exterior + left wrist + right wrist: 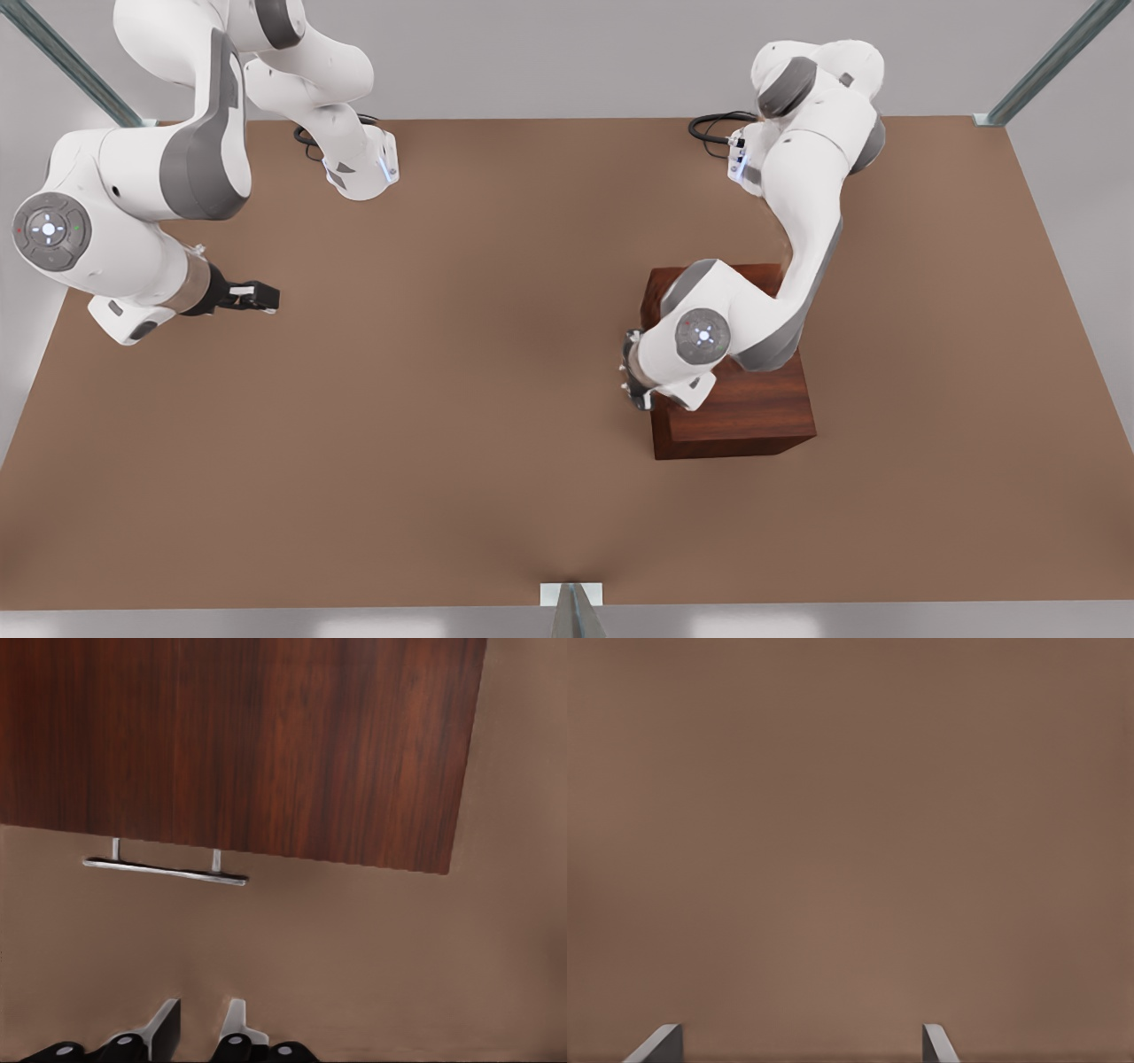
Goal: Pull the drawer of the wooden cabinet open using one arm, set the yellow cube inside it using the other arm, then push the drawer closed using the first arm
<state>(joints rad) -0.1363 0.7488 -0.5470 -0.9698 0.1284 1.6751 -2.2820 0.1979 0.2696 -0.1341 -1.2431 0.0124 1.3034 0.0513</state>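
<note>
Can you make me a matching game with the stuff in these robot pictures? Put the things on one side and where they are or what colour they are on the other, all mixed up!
Things:
1. wooden cabinet
2. handle
3. left gripper
4. right gripper

Clues:
A. thin and silver
B. over the bare table, far from the cabinet, fingers wide apart
C. dark reddish-brown
D. just in front of the cabinet, near the handle but not touching it

Pairs: 1-C, 2-A, 3-D, 4-B
</note>
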